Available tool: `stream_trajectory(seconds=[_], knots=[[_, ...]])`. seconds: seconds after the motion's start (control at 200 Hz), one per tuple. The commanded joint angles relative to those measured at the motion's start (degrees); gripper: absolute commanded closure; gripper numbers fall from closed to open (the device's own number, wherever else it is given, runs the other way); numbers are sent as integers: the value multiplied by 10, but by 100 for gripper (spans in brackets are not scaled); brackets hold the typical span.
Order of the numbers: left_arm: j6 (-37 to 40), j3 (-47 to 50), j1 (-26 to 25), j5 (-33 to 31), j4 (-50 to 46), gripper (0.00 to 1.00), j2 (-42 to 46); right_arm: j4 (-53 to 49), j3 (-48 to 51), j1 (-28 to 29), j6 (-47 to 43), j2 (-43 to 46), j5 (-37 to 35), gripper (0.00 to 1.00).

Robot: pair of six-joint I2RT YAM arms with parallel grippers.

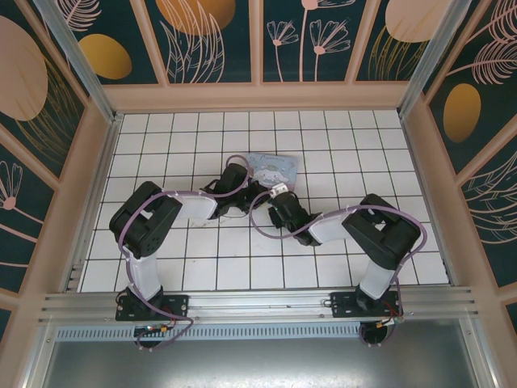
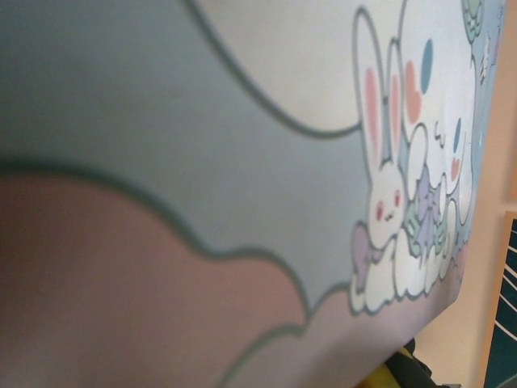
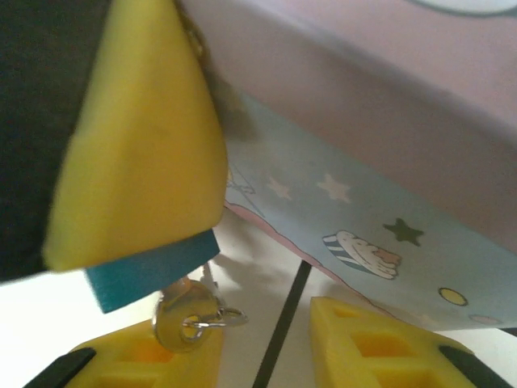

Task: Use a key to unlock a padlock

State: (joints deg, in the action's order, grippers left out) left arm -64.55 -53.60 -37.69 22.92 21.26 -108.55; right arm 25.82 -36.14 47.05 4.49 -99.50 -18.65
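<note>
- On the white tiled table (image 1: pixel 161 267), near its middle: a pale blue cartoon-printed box (image 1: pixel 275 170), lying flat, seemingly closed from overhead, inside hidden
- Close up from the left wrist: one printed face of the box (image 2: pixel 202 162), grey-blue and pink cloud shapes, a white rabbit (image 2: pixel 386 190) with pink-lined ears toward the right edge
- From the right wrist: a side of the box (image 3: pixel 363 186) printed with stars and a small striped figure, rising just behind both claws
- Left claw (image 1: pixel 245 200): clamped shut on the padlock (image 3: pixel 149 275), bluish-dark block sticking out from under a yellow finger pad (image 3: pixel 137 145), a hint of brass just beneath the block
- Padlock low over the tiles, hard by the lower edge of the box, above the left finger of the right claw
- Key (image 3: pixel 182 327): round silver head hanging directly under the padlock and touching it; seated in the keyhole or not, impossible to tell; thin wire key ring (image 3: pixel 222 317) through the head
- Right claw (image 3: pixel 262 347): jaws apart, gripping nothing, key head just over the left finger, a dark grout line in the gap between the fingers
- Overhead: both claws nearly tip to tip at the near side of the box
</note>
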Motion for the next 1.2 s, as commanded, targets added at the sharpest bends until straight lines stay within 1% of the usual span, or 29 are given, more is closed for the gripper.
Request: stream_trajectory(seconds=[0.0,0.085,0.23,0.275,0.405,0.515,0.646,0.681,0.751,0.871,0.906,0.966,0.991,1.071,1.176,1.196], knots=[[-8,-3,-5,33,-21,100,1,16,-33,-10,-2,-14,-23,70],[-8,1,-6,33,-20,100,1,19,-36,-18,9,-5,0,76],[-8,10,-6,33,-17,100,1,21,-39,-30,24,28,79,90],[-8,13,-6,33,-15,100,1,23,-38,-37,32,38,121,94],[-8,23,-6,32,-9,100,2,27,-38,-65,69,54,259,100],[-10,31,-6,32,-1,100,3,63,-33,-97,129,47,396,100],[-11,40,-6,31,4,100,6,145,-8,-130,212,25,495,100],[-10,42,-6,31,4,100,7,164,-1,-135,229,20,509,100],[-9,44,-6,29,5,100,9,183,10,-140,247,16,512,100],[-9,46,-5,29,5,100,11,173,20,-140,245,22,498,100],[-9,46,-5,29,5,100,11,166,24,-140,243,25,492,93],[-9,46,-6,27,5,100,10,147,30,-140,235,36,481,74],[-10,45,-6,28,5,100,10,136,33,-140,231,42,475,69],[-10,44,-5,27,4,100,10,120,56,-141,224,69,461,62],[-11,45,-6,27,4,100,10,123,99,-152,238,112,449,60],[-10,45,-6,28,3,100,10,124,106,-153,243,121,446,58]])
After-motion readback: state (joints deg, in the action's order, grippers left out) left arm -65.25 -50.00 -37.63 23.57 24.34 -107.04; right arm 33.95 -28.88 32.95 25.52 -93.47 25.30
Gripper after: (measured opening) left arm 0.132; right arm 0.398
